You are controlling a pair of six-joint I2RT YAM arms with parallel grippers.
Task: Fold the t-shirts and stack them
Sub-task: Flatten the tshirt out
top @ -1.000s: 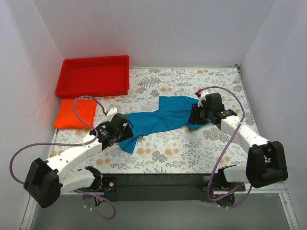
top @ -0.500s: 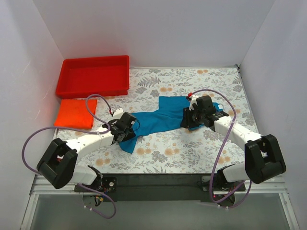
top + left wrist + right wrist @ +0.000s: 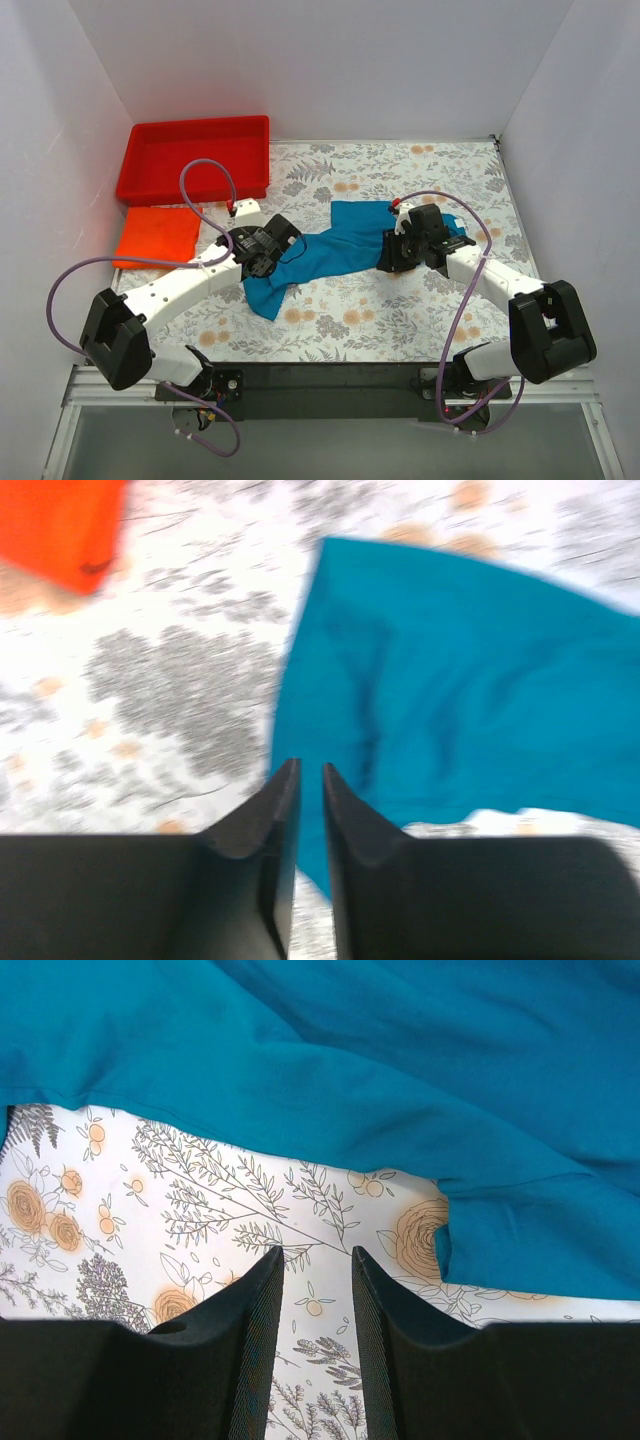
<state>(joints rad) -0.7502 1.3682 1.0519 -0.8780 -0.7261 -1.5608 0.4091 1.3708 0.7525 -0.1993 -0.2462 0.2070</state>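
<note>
While the floral-print table is crossed through its middle by the teal-blue t-shirt, the shirt itself isn't folded at all, just stretched out into a long rumpled band. Its long axis is laid diagonally, so the narrow end is pointed toward the near-left by the left arm and the wider end toward the far-right by the right arm. The red tray is parked in the far-left corner, well apart from the teal shirt. The orange-red t-shirt is folded into a tidy rectangle and set just in front of the tray, at the table's left edge.

The left gripper is held over the teal shirt's near-left end. Its jaws are almost closed, with only a thin slit between them. Nothing seems to be pinched, though that wrist view is blurred. The right gripper is placed at the near edge of the shirt's far-right end, jaws parted a little. Bare tablecloth is seen between them, and nothing is gripped.
</note>
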